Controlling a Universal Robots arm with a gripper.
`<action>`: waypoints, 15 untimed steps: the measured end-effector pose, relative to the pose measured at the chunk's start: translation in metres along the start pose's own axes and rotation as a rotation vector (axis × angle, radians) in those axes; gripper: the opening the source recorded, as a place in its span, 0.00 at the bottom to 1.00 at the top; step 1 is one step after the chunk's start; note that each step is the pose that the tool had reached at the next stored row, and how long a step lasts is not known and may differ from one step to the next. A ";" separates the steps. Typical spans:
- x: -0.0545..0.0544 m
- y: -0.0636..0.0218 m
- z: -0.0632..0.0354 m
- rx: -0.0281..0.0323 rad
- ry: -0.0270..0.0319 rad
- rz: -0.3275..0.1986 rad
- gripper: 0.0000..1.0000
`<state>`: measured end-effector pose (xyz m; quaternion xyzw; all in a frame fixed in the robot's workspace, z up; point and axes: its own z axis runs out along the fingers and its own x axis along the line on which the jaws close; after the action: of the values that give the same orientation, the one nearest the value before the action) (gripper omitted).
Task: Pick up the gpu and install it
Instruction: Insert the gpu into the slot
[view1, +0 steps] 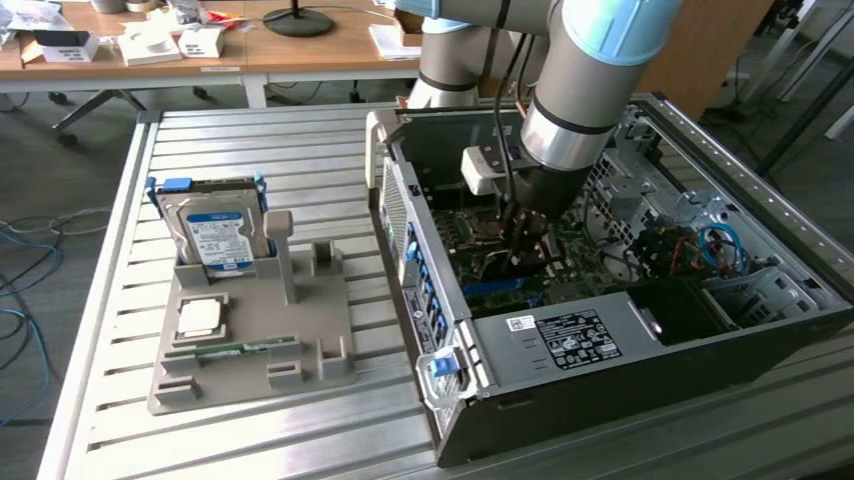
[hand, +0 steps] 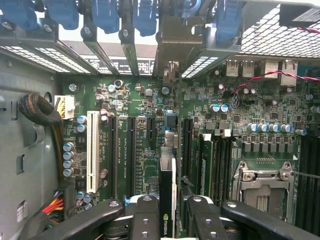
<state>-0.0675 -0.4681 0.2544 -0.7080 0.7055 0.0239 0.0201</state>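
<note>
In the exterior view we see the gripper (view1: 525, 240) inside the open computer case (view1: 561, 340), just above the motherboard (view1: 583, 250). In the wrist view its jaws clamp the gpu (hand: 167, 195) edge-on over the motherboard's black expansion slots (hand: 131, 150). We judge that slight misalignment there could jam the card against the motherboard.

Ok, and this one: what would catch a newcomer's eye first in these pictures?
The robot arm reaches down into the open computer case on the exterior view's right. In the wrist view the gripper clamps the gpu edge-on over the green motherboard. On the exterior view's left, a grey holder carries a blue-labelled hard drive.
</note>
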 end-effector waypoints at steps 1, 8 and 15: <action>0.000 0.0000 0.0000 0.0000 0.0000 -0.001 0.26; 0.000 0.0000 0.0001 0.0016 -0.0001 -0.007 0.26; 0.000 0.0000 -0.0002 0.0021 0.0000 -0.008 0.26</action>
<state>-0.0675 -0.4681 0.2547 -0.7109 0.7026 0.0231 0.0209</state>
